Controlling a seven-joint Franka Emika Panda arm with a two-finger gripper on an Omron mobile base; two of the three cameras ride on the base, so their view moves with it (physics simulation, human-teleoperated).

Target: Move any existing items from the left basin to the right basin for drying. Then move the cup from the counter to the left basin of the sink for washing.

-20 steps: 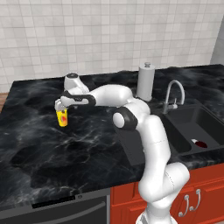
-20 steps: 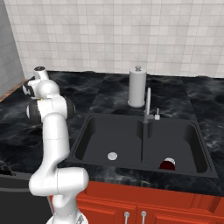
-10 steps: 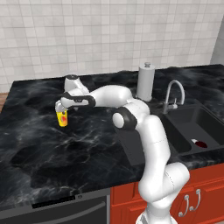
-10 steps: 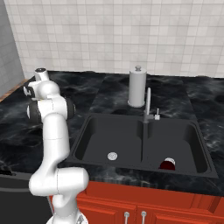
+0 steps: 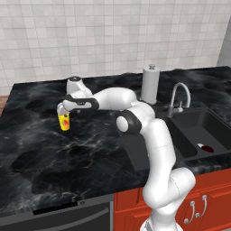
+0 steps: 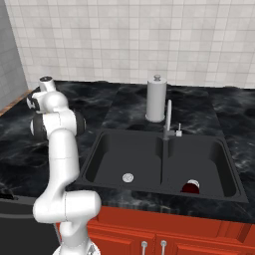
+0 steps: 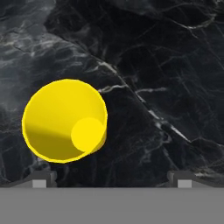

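Note:
The cup (image 5: 65, 122), a small yellow tumbler with a red mark, stands upright on the black marble counter (image 5: 40, 149), well left of the sink. My gripper (image 5: 62, 111) hangs open just above it, pointing down. In the hand view I look into the cup (image 7: 64, 120), which sits left of centre, close to the left fingertip (image 7: 41, 179); nothing is between the fingers. A dark red round item (image 6: 191, 188) lies in the right basin (image 6: 219, 164), also seen as the item (image 5: 206, 147). The left basin (image 6: 107, 159) shows its silver drain (image 6: 128, 177).
A paper towel roll (image 6: 157, 98) stands behind the sink, beside the curved silver faucet (image 6: 167, 122). A tiled wall backs the counter. Red cabinets (image 6: 149, 239) run below the front edge. My arm stretches across the counter to the left.
The hand has shifted only slightly above the cup. The cup and the dark red item have stayed put, and the jaws remain open.

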